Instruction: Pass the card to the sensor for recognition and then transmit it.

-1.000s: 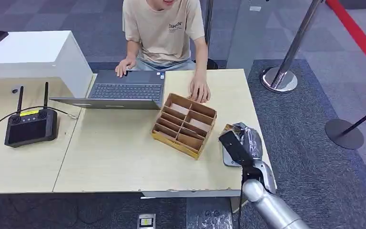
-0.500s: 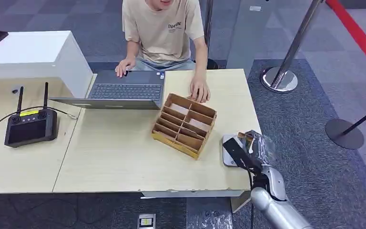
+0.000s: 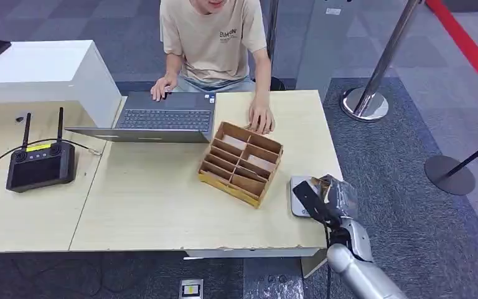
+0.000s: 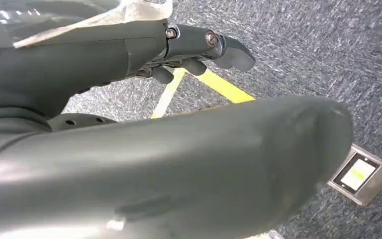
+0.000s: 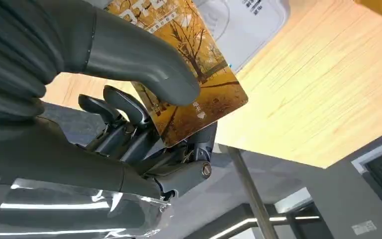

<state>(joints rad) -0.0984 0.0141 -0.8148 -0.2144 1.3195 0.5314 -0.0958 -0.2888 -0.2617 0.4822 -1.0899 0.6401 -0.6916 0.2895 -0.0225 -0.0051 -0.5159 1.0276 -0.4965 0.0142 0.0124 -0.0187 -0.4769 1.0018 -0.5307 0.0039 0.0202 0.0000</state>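
My right hand (image 3: 331, 198) hovers at the table's right front corner, wrapped in clear plastic. Its thumb and fingers pinch an orange card (image 5: 194, 94) printed with autumn trees; a brown edge of the card (image 3: 316, 180) peeks out in the head view. The card hangs just above the flat grey-white sensor pad (image 3: 296, 189), whose pale face (image 5: 251, 20) lies close behind the card in the right wrist view. My left hand (image 4: 194, 50) hangs over the grey carpet with nothing in it, fingers loosely extended.
A cardboard divider box (image 3: 241, 163) stands left of the sensor, with a person's hand (image 3: 261, 118) on its far edge. Further off are a laptop (image 3: 162, 118), a black controller (image 3: 40, 165), a white cabinet (image 3: 43, 68) and stanchion bases (image 3: 366, 103) on the right floor.
My right hand has come down and toward the table's near edge with the card, settling over the sensor pad. The person and the box have not moved.
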